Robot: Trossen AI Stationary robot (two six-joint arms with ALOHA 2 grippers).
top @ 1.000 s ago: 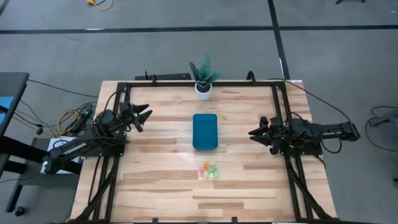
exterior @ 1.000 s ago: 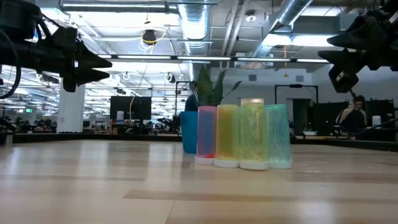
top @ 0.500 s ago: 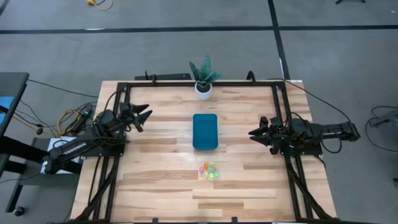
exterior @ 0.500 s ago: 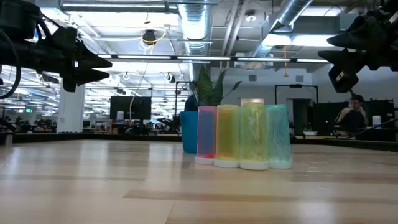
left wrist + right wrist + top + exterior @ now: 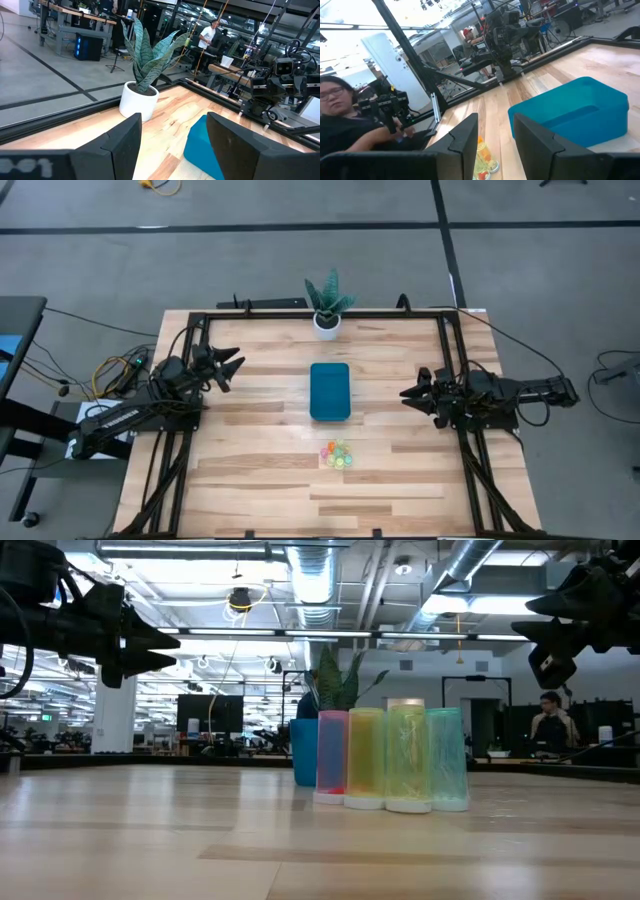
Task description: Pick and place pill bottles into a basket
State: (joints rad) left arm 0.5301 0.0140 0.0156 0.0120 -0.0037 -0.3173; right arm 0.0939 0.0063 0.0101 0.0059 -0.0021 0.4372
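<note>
Several tiny pill bottles [image 5: 337,454] in pink, yellow and green stand upright in a cluster on the wooden table, near of the teal basket [image 5: 329,391]. They show in the low view [image 5: 390,772] and in the right wrist view [image 5: 482,165]. The basket lies flat at the table's middle and also shows in the left wrist view [image 5: 202,150]. My left gripper [image 5: 236,368] is open above the table's left side. My right gripper [image 5: 408,395] is open above the table's right side. Both are empty.
A potted plant in a white pot [image 5: 327,305] stands at the far edge behind the basket. A black frame [image 5: 300,315] runs around the table. People show in the room beyond the table [image 5: 550,725].
</note>
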